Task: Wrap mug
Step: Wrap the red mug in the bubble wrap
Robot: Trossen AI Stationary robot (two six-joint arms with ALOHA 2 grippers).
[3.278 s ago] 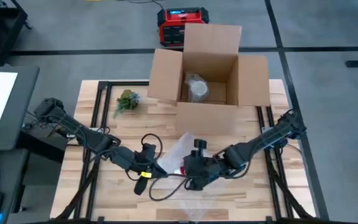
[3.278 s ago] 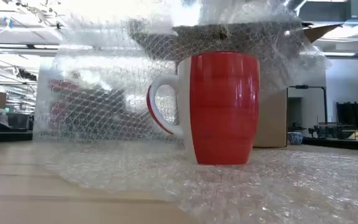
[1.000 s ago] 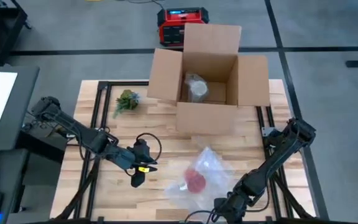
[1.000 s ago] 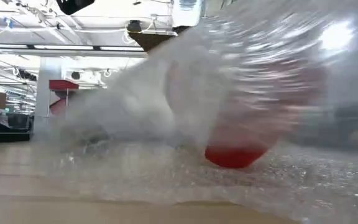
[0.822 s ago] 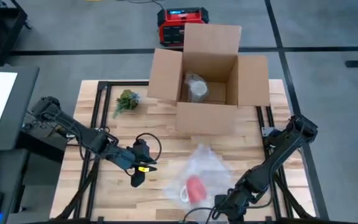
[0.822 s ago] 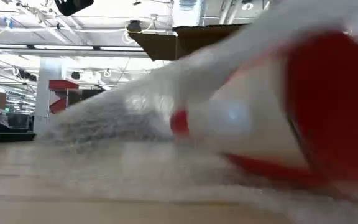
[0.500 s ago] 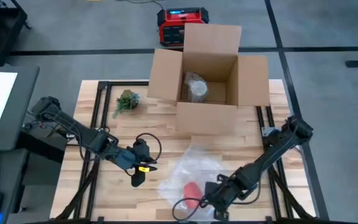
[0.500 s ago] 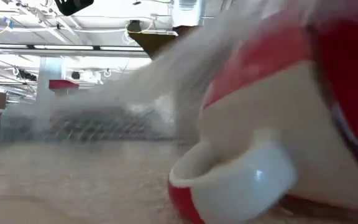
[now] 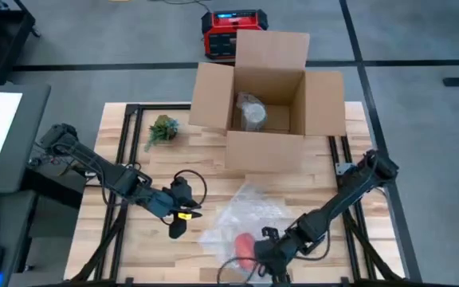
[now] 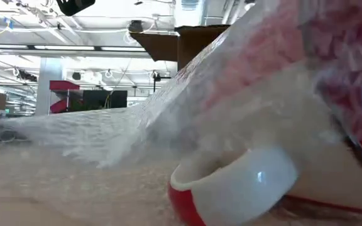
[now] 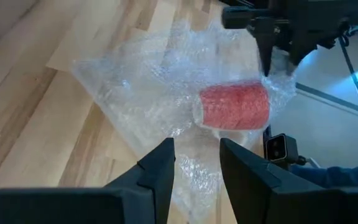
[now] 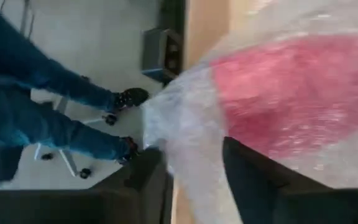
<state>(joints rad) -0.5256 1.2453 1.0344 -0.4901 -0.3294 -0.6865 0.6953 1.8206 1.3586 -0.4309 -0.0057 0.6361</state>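
Cardboard box (image 9: 269, 96) open at far centre of table (image 9: 134, 247), flaps spread; inside, one bundle (image 9: 253, 114) wrapped in clear bubble film, contents not identifiable. Small green plant sprig (image 9: 162, 128) just beside box on left-arm side. Red device (image 9: 231, 21) on floor beyond table.

Red mug (image 9: 245, 243) lying on its side at near edge of table, enclosed in bubble wrap (image 9: 249, 215). Sheet spread from mug toward table centre, crumpled, partly draped over mug.

Right gripper (image 9: 263, 249) at near edge, touching mug bundle; fingers (image 12: 253, 180) parted beside the wrap next to mug. Very little table surface left between bundle and near edge. Left gripper (image 9: 176, 229) low over table, well apart from sheet on left-arm side; fingers (image 11: 157, 171) parted, nothing between them. Bare wood between left gripper and sheet, and between sheet and box.

Low view only: white handle (image 10: 244, 182) with red rim filling frame close to camera, film stretched over mug body. Left wrist view only: mug (image 11: 234, 106) horizontal under film, right gripper (image 11: 272, 43) above it at table edge. Right wrist view only: a person's legs (image 12: 48, 112) in blue trousers and dark shoes on floor past table edge.
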